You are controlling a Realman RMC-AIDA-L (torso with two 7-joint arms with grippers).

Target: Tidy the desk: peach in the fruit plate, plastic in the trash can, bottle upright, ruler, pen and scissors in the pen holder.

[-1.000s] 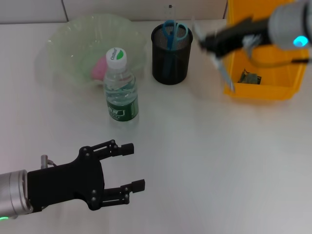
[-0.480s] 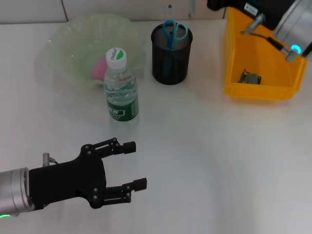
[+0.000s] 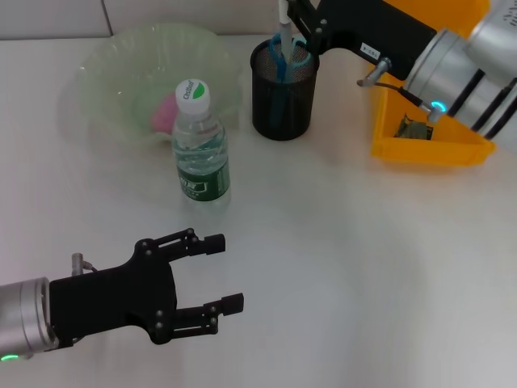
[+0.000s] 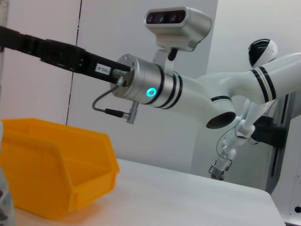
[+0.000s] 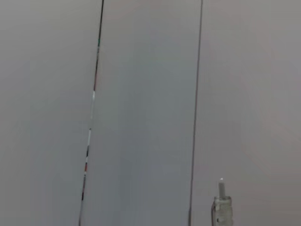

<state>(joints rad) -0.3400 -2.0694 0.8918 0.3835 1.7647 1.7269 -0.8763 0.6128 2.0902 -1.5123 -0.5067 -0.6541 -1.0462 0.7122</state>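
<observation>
holding slim white pen (image 3: pixel 283 18) over round black mesh pen holder (image 3: pixel 283 89), right jaws (image 3: pixel 300 18) clamped | left jaws (image 3: pixel 220 302) spread

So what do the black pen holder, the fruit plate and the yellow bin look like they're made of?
Pen holder: probably metal mesh, matt black; the scissors show faintly through its wall. Fruit plate: translucent pale green with a wavy rim, likely plastic, possibly glass; the pink peach shows through. Trash can: opaque moulded plastic, smooth with a slight sheen, judging by its thick, even walls.
</observation>
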